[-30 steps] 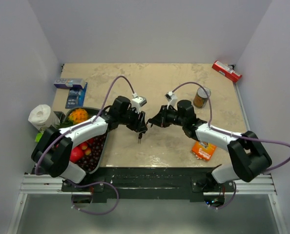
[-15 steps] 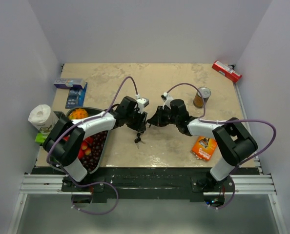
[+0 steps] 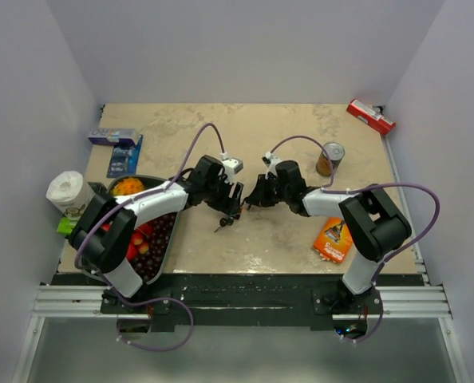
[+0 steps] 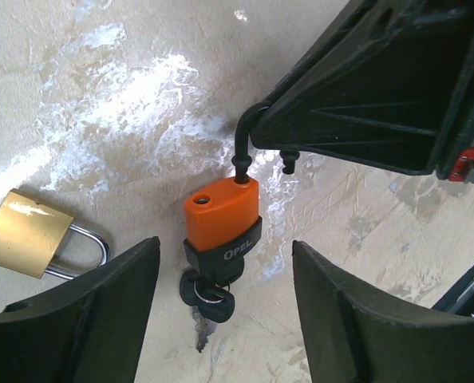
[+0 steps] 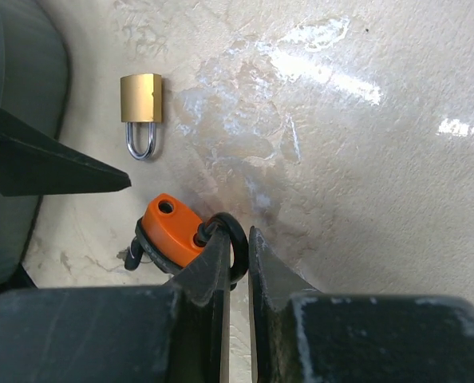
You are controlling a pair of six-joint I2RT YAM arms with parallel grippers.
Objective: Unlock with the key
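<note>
The orange padlock (image 4: 221, 209) hangs just above the table by its black shackle (image 4: 242, 140). One shackle leg is out of its hole. My right gripper (image 5: 238, 235) is shut on the shackle (image 5: 238, 243), with the orange body (image 5: 167, 226) to its left. The key (image 4: 194, 283), with a black head, sits in the lock's underside. A second key (image 4: 219, 305) dangles from its ring. My left gripper (image 4: 225, 271) is open, one finger on each side of the lock and keys, touching neither. In the top view both grippers (image 3: 234, 206) (image 3: 250, 199) meet mid-table, the keys (image 3: 222, 225) below them.
A brass padlock (image 4: 25, 234) lies on the table left of the orange one and also shows in the right wrist view (image 5: 141, 97). A black fruit bowl (image 3: 163, 254) stands at the left, a can (image 3: 329, 159) and an orange packet (image 3: 333, 242) at the right, and a red box (image 3: 370, 116) at the back right.
Both wrists have drawn closer together mid-table. The right arm has reached further left. The dangling keys have shifted slightly left under the left gripper.
</note>
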